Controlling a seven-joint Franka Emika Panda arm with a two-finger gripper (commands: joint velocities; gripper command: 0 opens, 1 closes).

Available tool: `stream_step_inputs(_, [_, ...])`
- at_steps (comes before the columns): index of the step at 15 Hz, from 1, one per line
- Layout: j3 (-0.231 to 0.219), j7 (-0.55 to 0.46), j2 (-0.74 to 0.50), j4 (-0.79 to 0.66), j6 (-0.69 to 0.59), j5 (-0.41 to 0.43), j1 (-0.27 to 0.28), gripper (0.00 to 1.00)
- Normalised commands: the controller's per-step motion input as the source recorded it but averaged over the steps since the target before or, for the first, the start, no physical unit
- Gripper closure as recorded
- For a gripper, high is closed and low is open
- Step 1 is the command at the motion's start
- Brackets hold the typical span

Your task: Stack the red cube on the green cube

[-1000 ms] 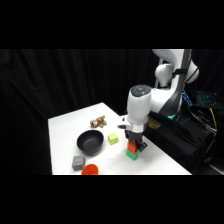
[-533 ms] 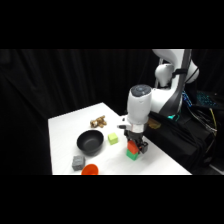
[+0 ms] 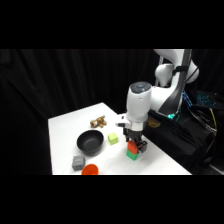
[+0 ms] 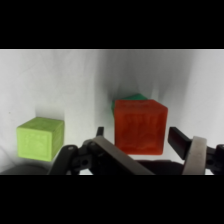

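The red cube (image 4: 139, 127) sits on top of the green cube (image 4: 133, 97), of which only a thin green edge peeks out behind its top in the wrist view; in the side view the red cube (image 3: 132, 147) rests over the green cube (image 3: 132, 155) as a small stack on the white desk (image 3: 65, 125). The gripper (image 3: 135, 142) hangs right over the stack, its fingers (image 4: 181, 141) spread to either side of the red cube with a gap on each flank, released rather than clamped. Just beside the stack lies a yellow-green cube (image 3: 113, 138), and further out a black bowl (image 3: 90, 141). Near the desk's front edge are a grey block (image 3: 78, 161) and an orange-red disc (image 3: 90, 169). A small brown object (image 3: 98, 121) lies behind the bowl
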Motion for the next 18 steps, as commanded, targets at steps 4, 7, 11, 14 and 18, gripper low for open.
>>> stream_step_inputs(4, [-0.034,0.12,-0.29,-0.03,-0.29,-0.143,0.053,0.0])
stream_step_inputs(7, [0.061,-0.05,-0.32,0.02,-0.4,-0.004,-0.042,0.0])
stream_step_inputs(11, [0.078,-0.09,-0.32,0.06,-0.35,0.025,-0.099,0.0])
stream_step_inputs(14, [0.081,-0.15,-0.28,0.1,-0.32,0.071,-0.142,0.0])
stream_step_inputs(18, [0.071,-0.18,-0.16,0.17,-0.3,0.107,-0.15,0.0])
